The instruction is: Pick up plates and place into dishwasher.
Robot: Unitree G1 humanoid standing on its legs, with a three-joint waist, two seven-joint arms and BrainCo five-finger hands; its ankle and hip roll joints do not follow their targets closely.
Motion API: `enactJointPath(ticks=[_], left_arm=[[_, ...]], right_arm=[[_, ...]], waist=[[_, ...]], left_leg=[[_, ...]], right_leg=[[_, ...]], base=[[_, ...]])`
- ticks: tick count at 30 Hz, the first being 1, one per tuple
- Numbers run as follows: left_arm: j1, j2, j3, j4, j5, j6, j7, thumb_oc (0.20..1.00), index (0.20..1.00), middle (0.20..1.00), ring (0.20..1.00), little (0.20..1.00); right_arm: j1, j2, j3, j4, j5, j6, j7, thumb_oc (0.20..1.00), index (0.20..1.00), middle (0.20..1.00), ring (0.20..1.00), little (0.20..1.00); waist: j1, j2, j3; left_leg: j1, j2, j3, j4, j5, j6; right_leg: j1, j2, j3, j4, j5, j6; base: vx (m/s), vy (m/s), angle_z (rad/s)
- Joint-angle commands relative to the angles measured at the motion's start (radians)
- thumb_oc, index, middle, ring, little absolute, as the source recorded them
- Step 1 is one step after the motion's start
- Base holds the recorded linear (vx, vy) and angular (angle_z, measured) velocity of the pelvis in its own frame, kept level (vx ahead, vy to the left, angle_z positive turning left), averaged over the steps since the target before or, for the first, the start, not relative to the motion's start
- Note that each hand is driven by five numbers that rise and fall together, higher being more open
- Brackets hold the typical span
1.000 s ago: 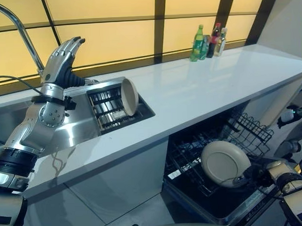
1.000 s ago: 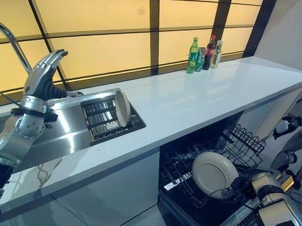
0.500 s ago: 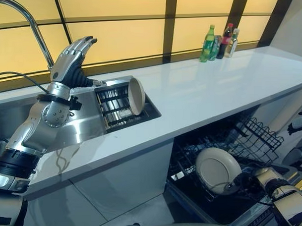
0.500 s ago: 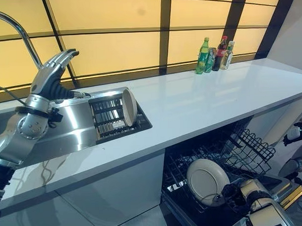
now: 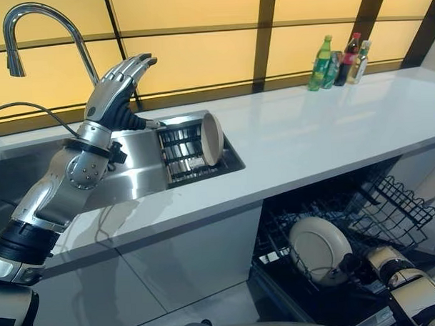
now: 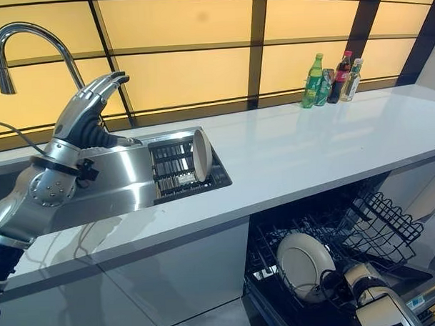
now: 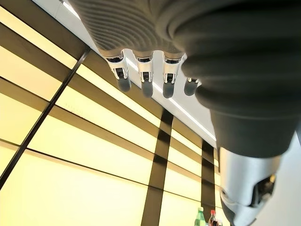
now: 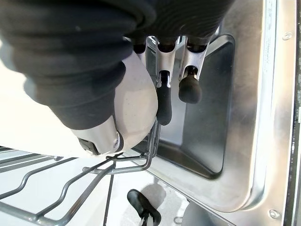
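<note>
Tabletop (image 5: 323, 131): long white run, sink (image 5: 32, 169) at the left end with a tall faucet (image 5: 48, 26), bottles (image 5: 336, 51) at the far right by the window.

Dishwasher (image 6: 393, 271): open below the tabletop on the right, its wire rack (image 5: 390, 207) pulled out.

Left hand (image 5: 118, 84): raised over the sink near the faucet, fingers straight and relaxed, holding nothing. Idle.

Sink rack (image 5: 185, 150): holds one plate (image 5: 212, 138) standing on edge at its right side, not yet picked.

Second plate (image 5: 320, 249): down in the dishwasher rack, tilted nearly upright, face toward the camera. Right hand (image 5: 382, 261) is at its near-right edge; the right wrist view shows the thumb over the plate's face and fingers (image 8: 164, 101) curled behind the rim, so it is gripping the plate. Looks like the placing step, plate not released. Can't tell whether the rim sits between tines.

Risks:
- Letting go before the rim is seated between tines: plate tips flat or slides across the wires, may chip.
- Fingers are close to the rack wires; pulling out with fingers curled could snag a wire and drag plate or rack.
- Pushing down misaligned jams the rim onto a tine.
- Left arm hangs over the sink; a careless swing could clip the faucet or the plate standing there.
</note>
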Motion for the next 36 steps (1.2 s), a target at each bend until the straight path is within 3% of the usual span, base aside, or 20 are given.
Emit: enactJointPath(ticks=[1, 3, 4, 11, 12, 19, 22, 26, 30, 36], left_arm=[[-0.062, 0.021, 0.05, -0.051, 0.013, -0.017, 0.003, 1.0, 1.0, 1.0, 1.0, 1.0], [-0.064, 0.023, 0.046, -0.047, 0.017, -0.022, 0.007, 1.0, 1.0, 1.0, 1.0, 1.0], [-0.065, 0.022, 0.044, -0.045, 0.021, -0.023, 0.01, 1.0, 1.0, 1.0, 1.0, 1.0], [-0.067, 0.022, 0.032, -0.031, 0.039, -0.02, 0.028, 1.0, 1.0, 1.0, 1.0, 1.0], [-0.051, 0.02, 0.036, -0.004, 0.06, -0.023, 0.043, 1.0, 1.0, 1.0, 1.0, 1.0], [0.02, 0.014, 0.075, 0.04, 0.102, -0.015, 0.072, 1.0, 1.0, 1.0, 1.0, 1.0], [0.066, 0.034, 0.114, 0.075, 0.131, -0.009, 0.091, 1.0, 1.0, 1.0, 1.0, 1.0], [0.1, 0.073, 0.166, 0.091, 0.147, 0.013, 0.09, 1.0, 1.0, 1.0, 1.0, 1.0], [0.099, 0.119, 0.176, 0.125, 0.165, 0.032, 0.092, 1.0, 1.0, 1.0, 1.0, 1.0], [0.076, 0.196, 0.164, 0.217, 0.189, 0.046, 0.077, 1.0, 1.0, 1.0, 1.0, 1.0]], right_arm=[[-0.152, -0.034, 0.061, 0.038, 0.044, -0.019, 0.013, 0.2, 0.2, 0.2, 0.2, 0.2], [-0.168, -0.04, 0.062, 0.034, 0.05, -0.025, 0.005, 0.2, 0.2, 0.2, 0.2, 0.2], [-0.174, -0.043, 0.063, 0.032, 0.057, -0.03, -0.003, 1.0, 1.0, 1.0, 1.0, 1.0], [-0.193, -0.05, 0.054, -0.016, 0.123, -0.06, -0.058, 1.0, 1.0, 1.0, 1.0, 1.0], [-0.164, -0.071, 0.041, -0.098, 0.153, -0.124, -0.104, 1.0, 1.0, 1.0, 1.0, 1.0], [-0.016, -0.156, -0.017, -0.445, 0.132, -0.078, -0.188, 1.0, 1.0, 1.0, 1.0, 1.0], [0.083, -0.212, -0.102, -0.651, 0.125, -0.051, -0.219, 1.0, 1.0, 1.0, 1.0, 1.0], [0.181, -0.271, -0.205, -0.817, 0.057, -0.027, -0.185, 1.0, 1.0, 1.0, 1.0, 1.0], [0.24, -0.311, -0.298, -0.946, 0.086, -0.008, -0.182, 1.0, 1.0, 1.0, 1.0, 1.0], [0.317, -0.297, -0.428, -1.106, 0.282, -0.092, -0.276, 1.0, 1.0, 1.0, 1.0, 1.0]], waist=[[0.009, 0.0, 0.099], [0.007, 0.002, 0.103], [0.006, 0.002, 0.105], [-0.005, -0.001, 0.104], [-0.023, -0.006, 0.096], [-0.08, -0.02, 0.089], [-0.122, -0.028, 0.09], [-0.16, -0.036, 0.089], [-0.192, -0.04, 0.091], [-0.24, -0.034, 0.099]], left_leg=[[0.036, -0.047, 0.013, 0.027, -0.156, 0.022], [0.032, -0.047, 0.014, 0.025, -0.153, 0.02], [0.031, -0.046, 0.014, 0.024, -0.152, 0.02], [0.031, -0.044, 0.023, 0.02, -0.149, 0.018], [0.04, -0.043, 0.035, 0.021, -0.152, 0.018], [0.065, -0.044, 0.068, 0.02, -0.164, 0.026], [0.08, -0.043, 0.097, 0.019, -0.172, 0.03], [0.083, -0.043, 0.124, 0.019, -0.169, 0.034], [0.096, -0.042, 0.148, 0.018, -0.181, 0.035], [0.098, -0.044, 0.183, 0.018, -0.186, 0.04]], right_leg=[[0.011, -0.084, 0.032, 0.01, -0.112, 0.077], [0.007, -0.083, 0.031, 0.01, -0.111, 0.076], [0.005, -0.082, 0.031, 0.01, -0.11, 0.076], [0.001, -0.082, 0.03, 0.01, -0.106, 0.075], [0.005, -0.083, 0.033, 0.01, -0.104, 0.078], [0.012, -0.076, 0.066, 0.012, -0.1, 0.089], [0.014, -0.07, 0.09, 0.014, -0.098, 0.095], [0.006, -0.064, 0.119, 0.011, -0.086, 0.101], [0.009, -0.056, 0.143, 0.01, -0.09, 0.107], [-0.005, -0.052, 0.176, 0.01, -0.081, 0.118]], base=[[0.0, 0.004, 0.05], [-0.01, 0.009, 0.05], [0.0, 0.0, 0.0], [-0.01, 0.022, 0.0], [0.01, 0.097, 0.04], [0.02, 0.057, -0.03], [0.02, 0.054, -0.2], [0.02, 0.044, -0.25], [0.06, 0.038, -0.25], [0.04, 0.042, -0.26]])
